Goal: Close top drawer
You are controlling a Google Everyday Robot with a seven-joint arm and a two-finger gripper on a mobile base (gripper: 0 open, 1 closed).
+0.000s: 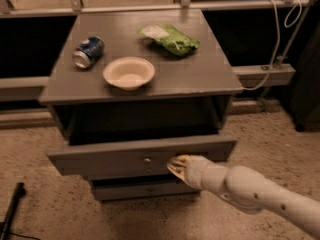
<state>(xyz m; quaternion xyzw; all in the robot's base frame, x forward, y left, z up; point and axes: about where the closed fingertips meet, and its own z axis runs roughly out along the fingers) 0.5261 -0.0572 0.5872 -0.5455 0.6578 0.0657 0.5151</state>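
The top drawer (pixel 110 159) is a wide grey wood-grain drawer with a small round metal knob (pixel 147 160). It stands pulled out from the grey cabinet (pixel 210 79), its dark inside showing. My gripper (pixel 175 165) comes in from the lower right on a white arm. Its tip is against the drawer's face, just right of the knob.
On the cabinet top lie a blue can (pixel 88 51) on its side, a white bowl (pixel 129 73) and a green bag (pixel 170 38). A lower drawer (pixel 140 189) sits under the open one. A white cable (pixel 272 44) hangs at the right. A black object (pixel 11 209) lies on the floor at the left.
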